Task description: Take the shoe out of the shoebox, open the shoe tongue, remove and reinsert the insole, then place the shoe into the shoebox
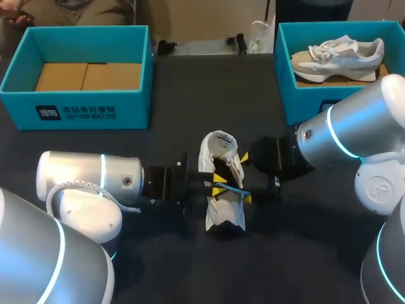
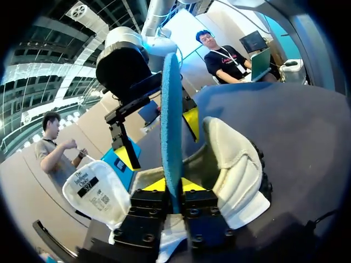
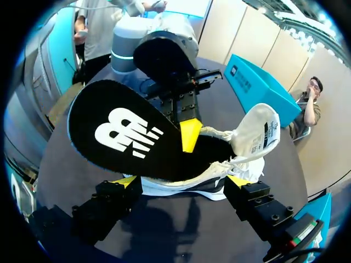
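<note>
A white shoe (image 1: 221, 212) lies on the dark table between both arms, its tongue (image 3: 256, 127) pulled open. The insole (image 3: 126, 134), black on top with a white logo and blue underneath, stands partly out of the shoe's opening. My left gripper (image 2: 174, 185) is shut on the insole's blue edge (image 2: 171, 120); one of its yellow fingertips (image 3: 190, 134) presses on the black face. My right gripper (image 3: 182, 181) stands open, its fingers spread along the shoe's (image 3: 192, 185) right side. In the head view the left gripper (image 1: 221, 188) and right gripper (image 1: 245, 178) meet over the shoe.
A teal shoebox (image 1: 76, 104) with a bare cardboard floor stands at the back left. A second teal box (image 1: 285, 76) at the back right holds another white and grey shoe (image 1: 338, 57). Dark tabletop (image 1: 164, 266) lies in front of the shoe.
</note>
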`<state>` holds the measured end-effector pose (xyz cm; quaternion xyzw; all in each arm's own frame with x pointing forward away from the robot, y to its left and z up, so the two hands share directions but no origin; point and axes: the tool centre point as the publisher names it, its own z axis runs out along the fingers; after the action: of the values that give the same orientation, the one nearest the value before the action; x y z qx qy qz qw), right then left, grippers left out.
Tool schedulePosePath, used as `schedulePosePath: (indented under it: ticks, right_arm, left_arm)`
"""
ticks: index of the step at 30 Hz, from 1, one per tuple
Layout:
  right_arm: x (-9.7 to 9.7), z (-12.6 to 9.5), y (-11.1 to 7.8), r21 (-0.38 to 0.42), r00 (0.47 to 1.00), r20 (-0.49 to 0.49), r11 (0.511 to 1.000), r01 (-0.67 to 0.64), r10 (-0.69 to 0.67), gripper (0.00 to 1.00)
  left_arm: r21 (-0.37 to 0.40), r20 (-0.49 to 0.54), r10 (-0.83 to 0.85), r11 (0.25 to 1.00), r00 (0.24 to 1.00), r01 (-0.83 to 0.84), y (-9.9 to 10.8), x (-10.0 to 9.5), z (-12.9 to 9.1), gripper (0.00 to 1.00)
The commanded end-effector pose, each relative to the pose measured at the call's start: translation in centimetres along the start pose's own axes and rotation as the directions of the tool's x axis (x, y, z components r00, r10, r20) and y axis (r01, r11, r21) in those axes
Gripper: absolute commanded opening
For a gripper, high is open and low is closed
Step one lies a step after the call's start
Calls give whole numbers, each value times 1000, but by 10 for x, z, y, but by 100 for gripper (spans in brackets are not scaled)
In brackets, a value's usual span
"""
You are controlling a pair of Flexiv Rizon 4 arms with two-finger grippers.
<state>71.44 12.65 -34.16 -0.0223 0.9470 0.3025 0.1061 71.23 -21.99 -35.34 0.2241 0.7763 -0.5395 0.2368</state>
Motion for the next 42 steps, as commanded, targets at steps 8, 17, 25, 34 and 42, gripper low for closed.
schedulePosePath:
  ticks: [8,17,25,34,42]
  right_arm:
    - [1,0,0,1,1000,2,1000,-1,1,100]
    - [1,0,0,1,1000,2,1000,-1,1,100]
    - [1,0,0,1,1000,2,1000,-1,1,100]
    - [1,0,0,1,1000,2,1000,-1,1,100]
    - [1,0,0,1,1000,2,1000,-1,1,100]
  left_arm:
    - [45,-4,10,999,1000,-9,-29,3,-15,29]
    - [33,-39,14,999,999,-12,-24,16,-4,0]
    - [-14,-50,96,995,994,-97,-7,15,7,0]
    - [-44,-20,98,994,995,-98,5,6,-3,0]
    - [-5,-11,91,996,996,-91,-13,7,-8,37]
